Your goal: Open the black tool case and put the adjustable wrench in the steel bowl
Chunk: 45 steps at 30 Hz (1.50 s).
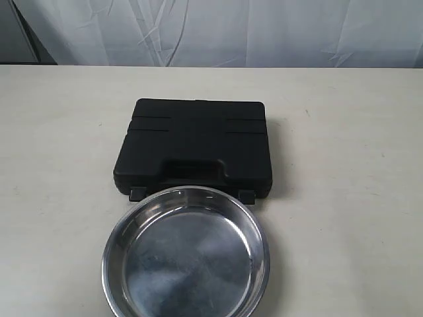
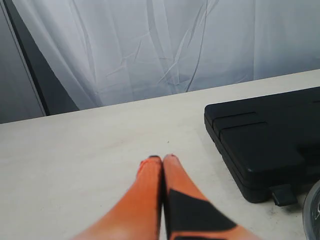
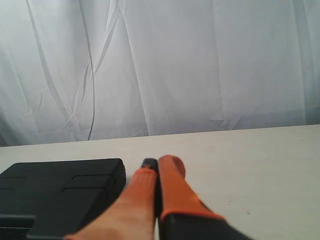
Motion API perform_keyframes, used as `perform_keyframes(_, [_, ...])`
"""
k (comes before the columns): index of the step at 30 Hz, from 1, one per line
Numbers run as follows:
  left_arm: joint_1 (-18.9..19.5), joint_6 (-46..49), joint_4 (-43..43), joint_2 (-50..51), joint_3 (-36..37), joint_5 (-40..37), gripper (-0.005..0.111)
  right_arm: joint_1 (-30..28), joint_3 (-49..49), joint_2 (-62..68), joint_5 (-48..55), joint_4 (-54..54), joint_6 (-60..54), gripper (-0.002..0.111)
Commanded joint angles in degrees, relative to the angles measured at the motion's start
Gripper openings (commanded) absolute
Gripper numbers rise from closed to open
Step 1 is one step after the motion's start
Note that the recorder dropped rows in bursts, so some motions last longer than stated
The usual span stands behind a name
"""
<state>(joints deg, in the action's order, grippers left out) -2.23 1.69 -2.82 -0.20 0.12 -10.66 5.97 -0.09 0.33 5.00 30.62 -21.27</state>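
Lying shut at table (image 1: 344, 198) centre: black tool case (image 1: 192, 146), handle (image 1: 195, 170) and two latches (image 1: 137, 193) on near edge. Steel bowl (image 1: 114, 247) just near of case, far rim at latches; touching or not, cannot tell. Left gripper (image 2: 162, 159): orange fingers (image 2: 149, 187) pressed together, holding nothing, over table left of case. Right gripper (image 3: 157, 162): likewise closed up, empty, right of case.

Soft, even light is washing everything; the steel bowl (image 1: 185, 264) is showing dull reflections, the left gripper (image 2: 161, 159) is blurring near its lens.
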Motion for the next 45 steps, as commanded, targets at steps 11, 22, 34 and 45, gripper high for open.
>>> perform_keyframes(11, [-0.21,0.02,0.15,0.20,-0.12,0.33,0.000,-0.25,0.09,-0.33,-0.45,4.08,0.45,-0.001])
perform_keyframes(22, [-0.21,0.02,0.15,0.20,-0.12,0.33,0.000,-0.25,0.09,-0.33,-11.60,38.85,0.50,-0.001])
perform_keyframes(34, [-0.21,0.02,0.15,0.20,-0.12,0.33,0.000,-0.25,0.09,-0.33,-16.92,38.99,7.26,-0.001])
perform_keyframes(45, [-0.21,0.02,0.15,0.20,-0.12,0.33,0.000,-0.25,-15.49,2.61,-6.64,13.37,5.62,-0.001])
